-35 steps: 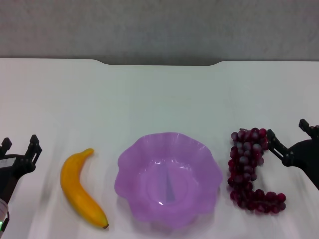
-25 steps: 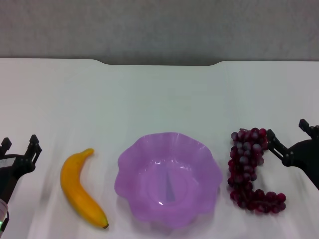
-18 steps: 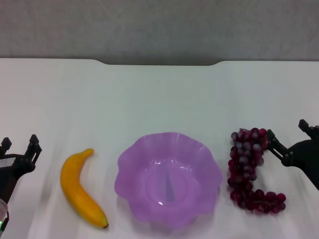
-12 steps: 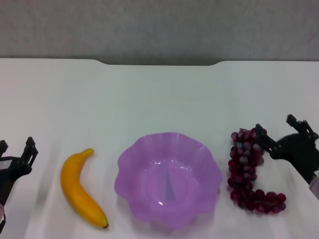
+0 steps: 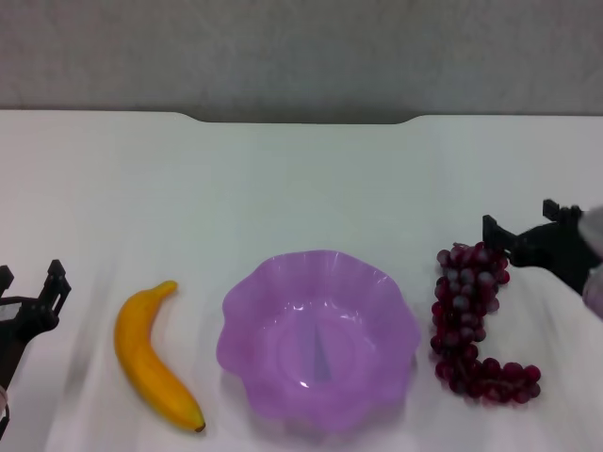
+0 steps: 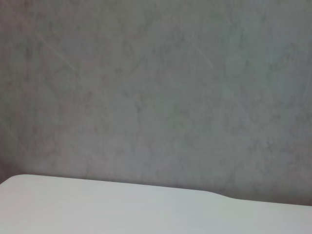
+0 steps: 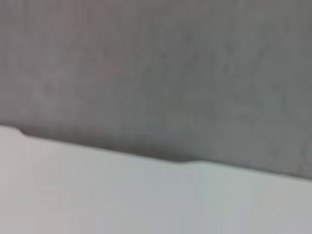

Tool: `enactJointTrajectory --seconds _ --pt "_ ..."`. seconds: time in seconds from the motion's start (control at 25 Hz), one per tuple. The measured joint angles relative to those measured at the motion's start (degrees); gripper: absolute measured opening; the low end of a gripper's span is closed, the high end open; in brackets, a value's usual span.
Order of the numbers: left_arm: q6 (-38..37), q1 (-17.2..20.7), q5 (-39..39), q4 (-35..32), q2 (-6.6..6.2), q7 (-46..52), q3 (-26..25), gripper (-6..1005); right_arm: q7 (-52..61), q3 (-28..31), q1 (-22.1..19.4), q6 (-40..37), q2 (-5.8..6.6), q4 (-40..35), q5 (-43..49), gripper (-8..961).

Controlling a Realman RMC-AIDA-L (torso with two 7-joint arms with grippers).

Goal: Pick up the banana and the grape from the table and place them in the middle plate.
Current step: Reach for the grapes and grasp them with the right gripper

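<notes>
In the head view the yellow banana (image 5: 151,356) lies on the white table (image 5: 301,179), left of the purple scalloped plate (image 5: 318,339), which holds nothing. The dark red grape bunch (image 5: 471,325) lies right of the plate. My right gripper (image 5: 528,221) is open, raised near the top right of the bunch, its fingers pointing left. My left gripper (image 5: 30,278) is open at the left edge, left of the banana and apart from it. Both wrist views show only the grey wall and the table's far edge.
The table's far edge (image 5: 301,118) has a shallow notch against a grey wall (image 5: 301,47). The wall and table edge also show in the left wrist view (image 6: 156,190) and the right wrist view (image 7: 156,161).
My right gripper has risen and moved left toward the top of the grape bunch. My left gripper has shifted slightly down and left. Banana, grapes and plate have not moved.
</notes>
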State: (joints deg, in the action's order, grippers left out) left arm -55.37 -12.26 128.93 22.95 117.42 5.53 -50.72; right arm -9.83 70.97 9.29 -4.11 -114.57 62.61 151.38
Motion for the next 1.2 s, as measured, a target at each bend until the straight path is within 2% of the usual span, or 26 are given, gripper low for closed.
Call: enactJointTrajectory --seconds 0.16,0.24,0.44,0.52,0.8,1.2 --pt "0.03 -0.34 0.01 -0.51 0.03 0.06 0.0 706 0.35 5.42 1.37 18.11 -0.2 6.43 -0.27 878" --pt "0.07 -0.39 0.07 -0.57 0.05 0.07 0.0 706 2.01 6.82 1.59 21.28 -0.35 7.02 -0.52 877" --pt "0.11 -0.4 0.09 -0.57 0.07 0.15 0.0 706 5.86 8.32 1.33 22.29 -0.25 7.07 -2.11 875" --pt "0.33 -0.4 0.08 -0.57 0.08 0.16 0.0 706 5.64 9.26 2.64 25.98 -0.07 6.89 -4.22 874" --pt "0.81 -0.48 0.23 -0.52 0.14 0.18 0.0 706 5.59 9.83 5.34 29.54 -0.12 6.08 -7.8 871" --pt "0.89 -0.49 0.22 -0.28 0.18 0.18 0.0 706 5.3 9.49 10.39 31.24 -0.34 -4.37 -12.23 867"
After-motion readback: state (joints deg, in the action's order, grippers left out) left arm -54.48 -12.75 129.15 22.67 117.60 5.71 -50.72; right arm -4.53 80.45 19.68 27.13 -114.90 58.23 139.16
